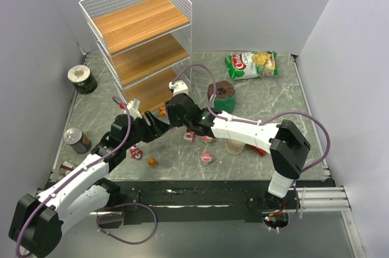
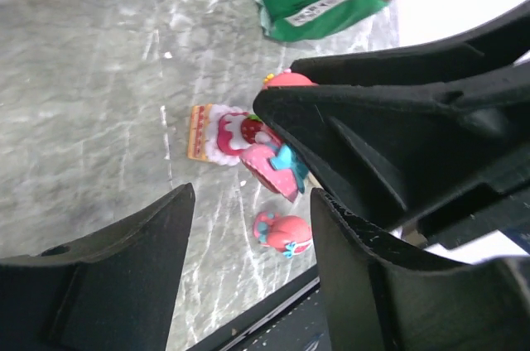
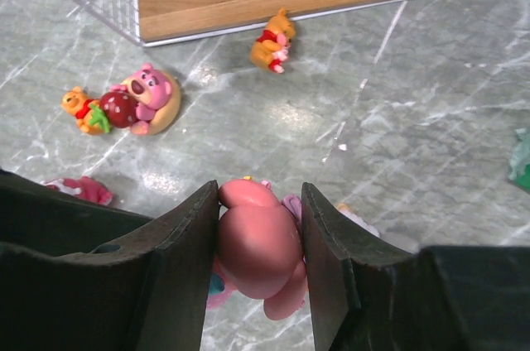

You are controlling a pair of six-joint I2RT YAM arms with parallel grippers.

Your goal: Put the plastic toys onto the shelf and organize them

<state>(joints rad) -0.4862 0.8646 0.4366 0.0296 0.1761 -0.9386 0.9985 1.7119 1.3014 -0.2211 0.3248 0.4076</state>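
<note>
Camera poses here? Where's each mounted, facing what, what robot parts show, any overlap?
Top external: above and behind the robot, looking down on table and shelf; left arm and right arm show.
Left wrist: on the left arm, looking down at toys on the table; open left end effector and the right arm show.
Right wrist: on the right arm, looking down at toys on the table by the shelf's bottom tier; right end effector grips a pink toy.
Shared: top external and right wrist both see the shelf.
</note>
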